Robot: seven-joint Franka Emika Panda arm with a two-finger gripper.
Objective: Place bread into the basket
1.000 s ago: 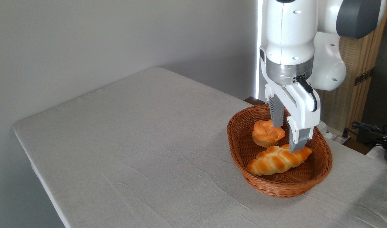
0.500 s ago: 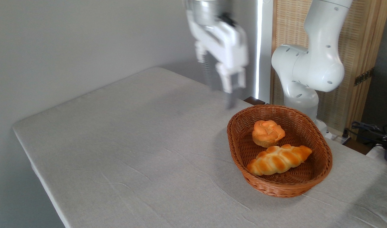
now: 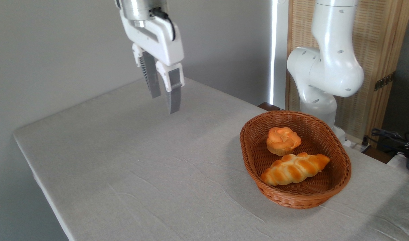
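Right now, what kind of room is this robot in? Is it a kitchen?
Probably not a kitchen; more likely a robot test room. A white robot arm stands by a cloth-covered table, cables lie behind it, and the basket holds the bread and a small bun.

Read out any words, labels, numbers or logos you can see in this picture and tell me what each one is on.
None: no text, number or logo can be read on the tool, the robot arm, the wicker basket, the braided loaf, the round bun or the tablecloth.
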